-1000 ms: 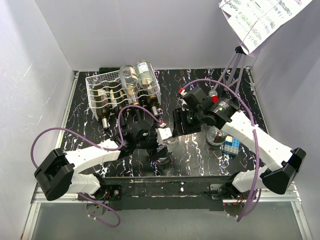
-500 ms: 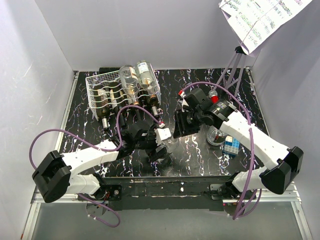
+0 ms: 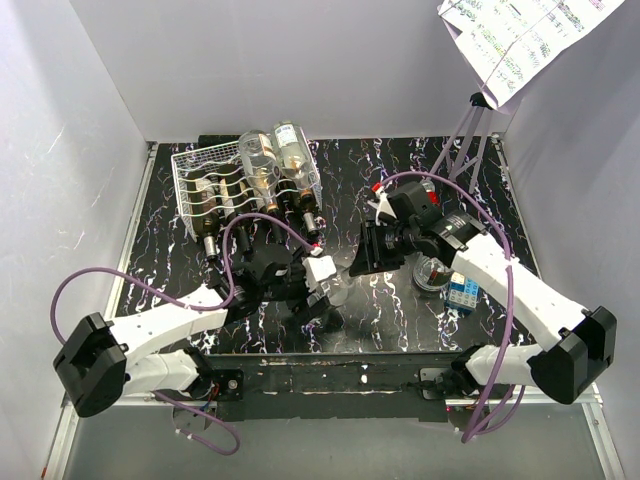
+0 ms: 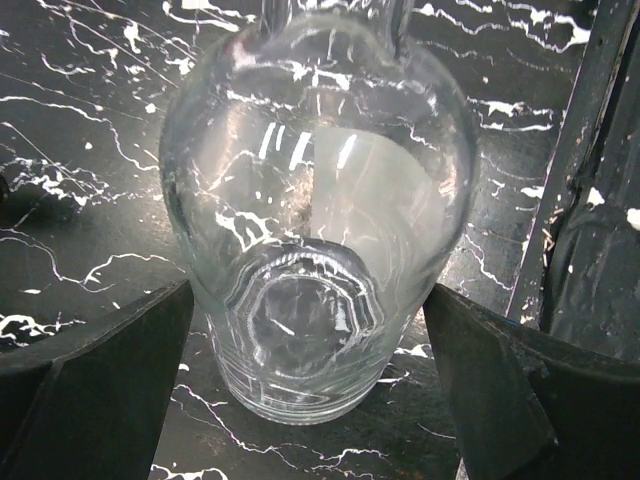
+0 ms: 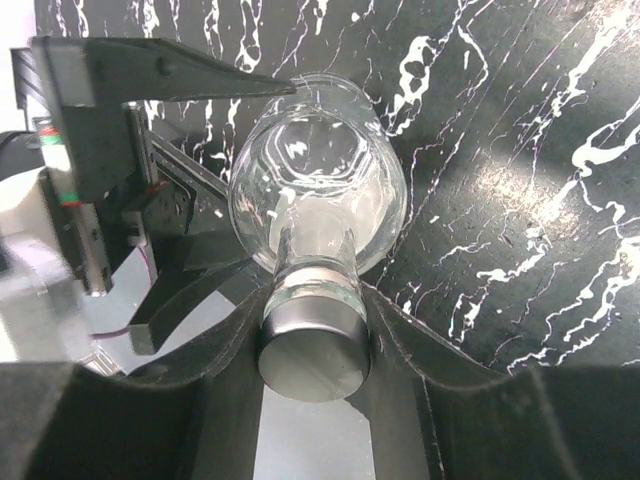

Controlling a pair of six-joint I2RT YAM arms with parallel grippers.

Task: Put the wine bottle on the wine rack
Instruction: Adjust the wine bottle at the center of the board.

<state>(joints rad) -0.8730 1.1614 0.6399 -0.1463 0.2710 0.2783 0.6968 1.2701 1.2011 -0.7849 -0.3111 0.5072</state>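
The clear wine bottle [image 3: 338, 287] is held in the air over the middle of the black marbled table [image 3: 480, 180], between the two arms and well apart from the wine rack [image 3: 185, 165] in the upper left of the overhead view. The rack already carries several other bottles [image 3: 258, 155], pale ones at its right end and dark ones to their left, and their necks point down-frame toward the left arm. Beside the right forearm sit a blue block [image 3: 462, 290] and, just beside it, a clear round thing [image 3: 432, 270] too blurred to name. A printed sheet of paper [image 3: 520, 35] hangs in the upper right corner. The right gripper [image 5: 312, 330] pinches the bottle at the neck, one finger pressed against each side just behind the silver cap [image 5: 312, 365]. The left gripper [image 4: 308, 300] stands spread wide around the bottle's fat end, a finger on either side of it. Whether those fingers touch the glass is hard to tell, because it is see-through and the table's white veins show through it. From above, the bottle is barely visible against the table, but it is held clear of the surface.
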